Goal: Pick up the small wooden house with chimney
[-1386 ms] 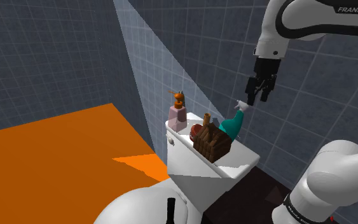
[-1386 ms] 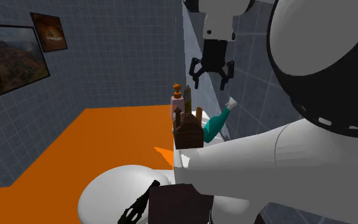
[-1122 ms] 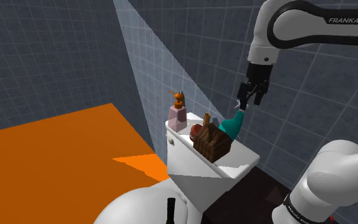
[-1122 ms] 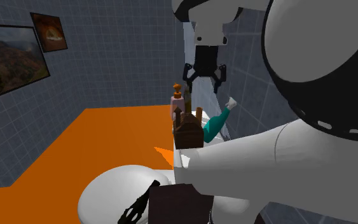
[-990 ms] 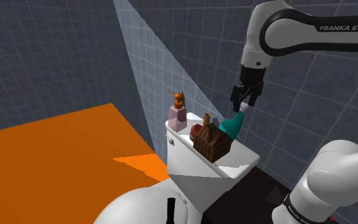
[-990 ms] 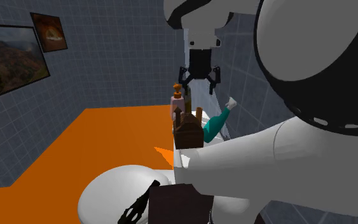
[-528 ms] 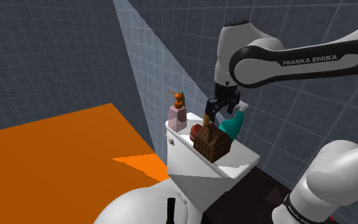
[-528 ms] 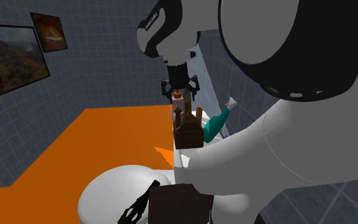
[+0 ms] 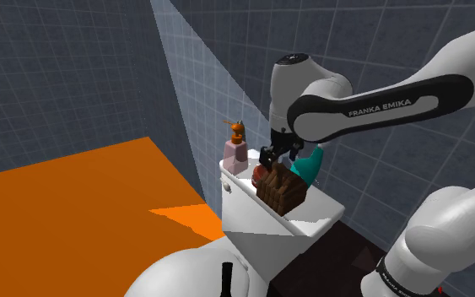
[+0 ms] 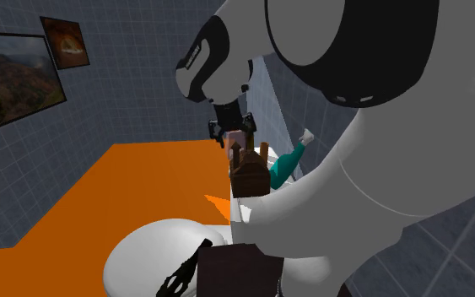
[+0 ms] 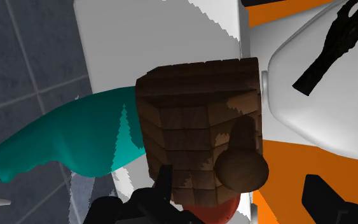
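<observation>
The small wooden house (image 9: pixel 279 187) with its round chimney (image 11: pixel 242 167) sits on the lid of a white toilet tank (image 9: pixel 248 207), towards the edge that faces the bowl (image 9: pixel 185 274). It is dark brown with a shingled roof.

Directly above it hangs the claw (image 9: pixel 279 159), pointing straight down. In the wrist view its fingers stand wide apart. One fingertip (image 11: pixel 163 181) overlaps the roof's edge, and the other (image 11: pixel 323 196) is well out past the chimney, over the orange floor (image 9: pixel 75 202). Nothing is gripped between them. I cannot tell whether the first finger touches the roof.

The white arm rises from the shoulder view's lower right. Its forearm (image 9: pixel 379 105) runs across to that view's left, and the wrist turns sharply downward over the tank.

Just behind the house a teal spray bottle (image 9: pixel 309 166) lies against the grey tiled wall (image 9: pixel 227 76). A red object (image 9: pixel 261 173) sits beside the house. A pink bottle (image 9: pixel 235 153) with an orange top stands farther along the lid.
</observation>
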